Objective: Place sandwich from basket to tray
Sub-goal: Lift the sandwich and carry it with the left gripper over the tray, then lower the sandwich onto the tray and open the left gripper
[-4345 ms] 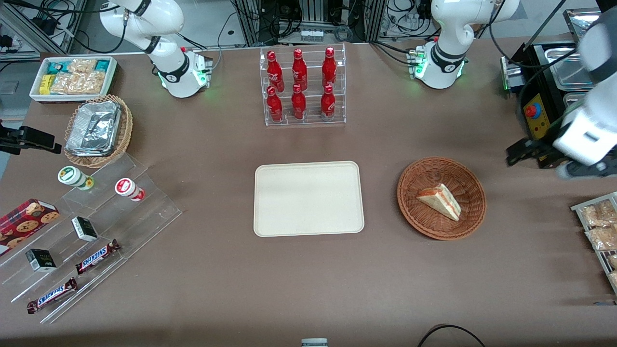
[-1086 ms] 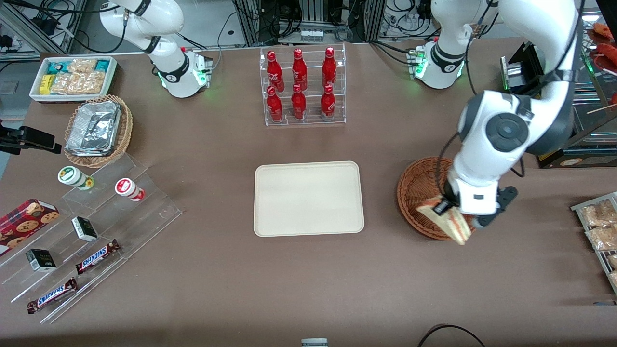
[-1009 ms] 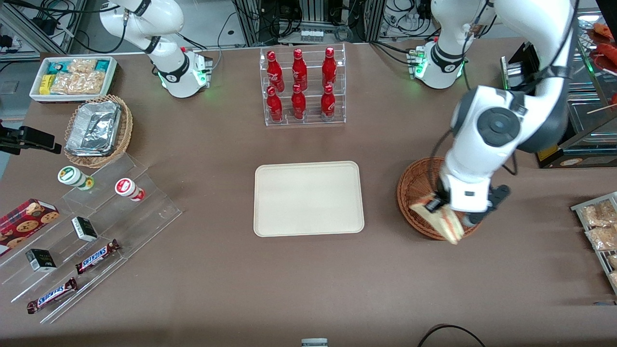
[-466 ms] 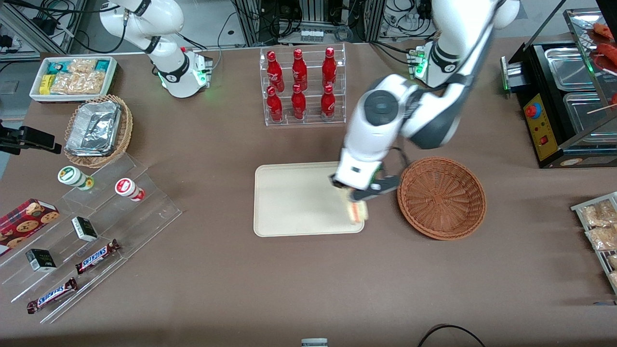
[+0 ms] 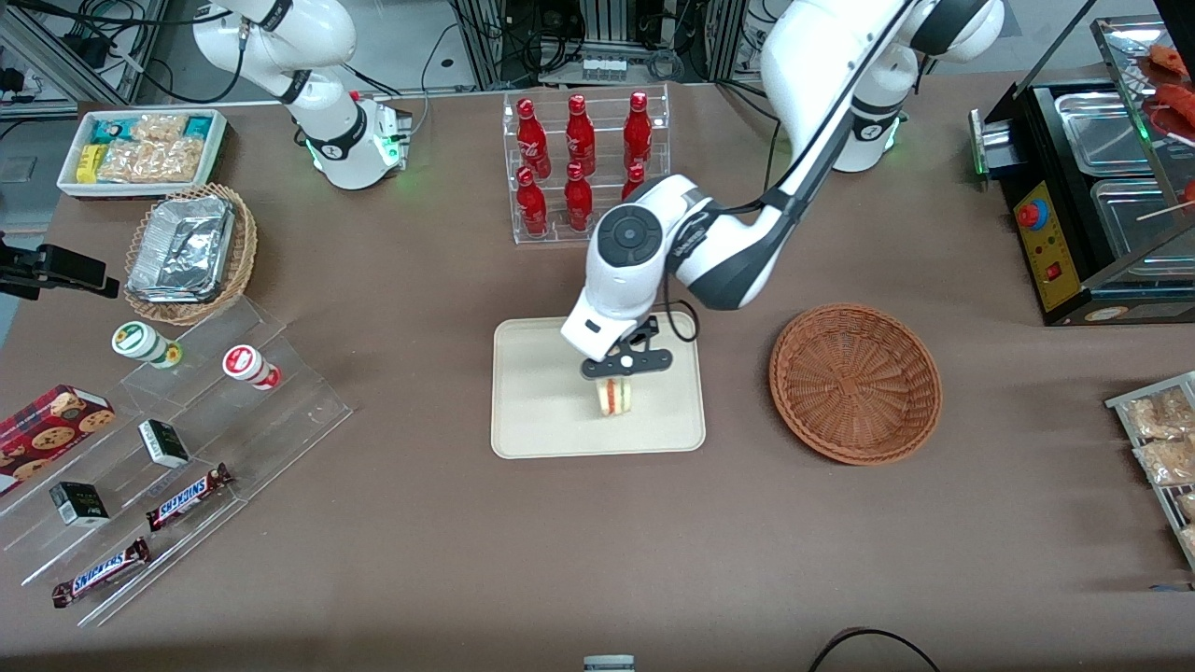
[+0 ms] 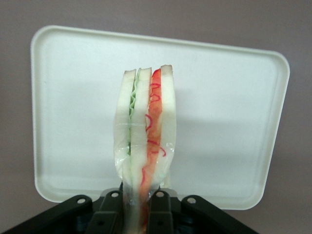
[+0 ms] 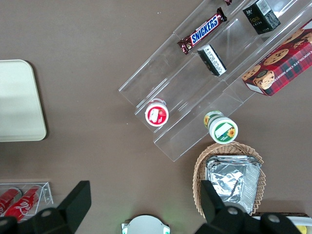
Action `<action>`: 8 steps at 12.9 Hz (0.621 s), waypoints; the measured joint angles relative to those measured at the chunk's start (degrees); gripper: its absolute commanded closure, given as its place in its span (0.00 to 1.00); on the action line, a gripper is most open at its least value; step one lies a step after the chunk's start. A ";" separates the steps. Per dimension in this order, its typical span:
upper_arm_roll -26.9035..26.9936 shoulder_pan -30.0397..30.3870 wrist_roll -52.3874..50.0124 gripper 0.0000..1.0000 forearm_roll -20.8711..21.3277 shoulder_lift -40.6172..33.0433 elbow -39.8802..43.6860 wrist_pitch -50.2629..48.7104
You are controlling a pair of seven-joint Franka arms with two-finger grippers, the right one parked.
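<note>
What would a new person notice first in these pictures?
First, the hand above the tray, shut on the sandwich, which hangs edge-down with its red and green layers showing. Next, the empty basket beside the tray, toward the working arm's end of the table.

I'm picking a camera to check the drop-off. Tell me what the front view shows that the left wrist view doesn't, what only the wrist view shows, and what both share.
Of the two, only the front view shows the basket, now without the sandwich, the rack of red bottles and the left arm reaching over the table.

Only the left wrist view shows the sandwich close up, with its green and red-orange filling layers, pinched between the fingers.

Both show the gripper shut on the sandwich above the tray, not yet released.
</note>
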 measured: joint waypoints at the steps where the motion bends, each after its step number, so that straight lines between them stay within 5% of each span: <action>1: 0.00 -0.82 0.17 1.00 0.00 0.89 0.05 0.64; 8: 0.09 -2.91 0.70 1.00 3.98 7.30 0.48 5.53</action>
